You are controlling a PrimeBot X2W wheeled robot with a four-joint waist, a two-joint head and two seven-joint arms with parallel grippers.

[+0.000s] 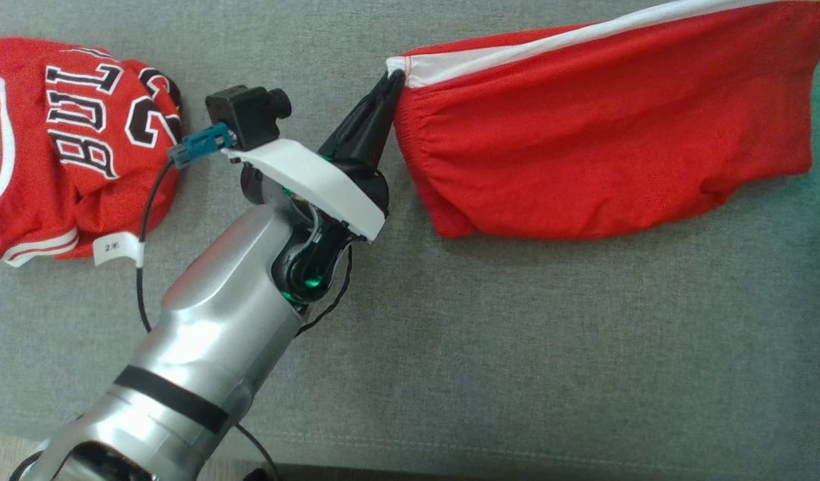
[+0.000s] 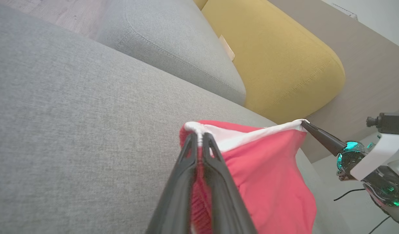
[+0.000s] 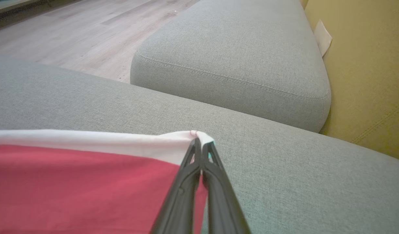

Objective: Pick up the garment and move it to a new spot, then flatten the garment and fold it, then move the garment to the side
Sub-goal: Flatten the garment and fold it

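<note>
Since the garment (image 1: 597, 127) hangs limp and light between them, the left gripper (image 1: 391, 81) and right gripper (image 3: 199, 143) each pinch a white-edged corner, probably the firmest hold on such soft, slippery cloth.

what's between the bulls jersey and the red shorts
Head view: the left gripper and its wrist camera, over grey cushion; its jaws pinch the red shorts.
</note>
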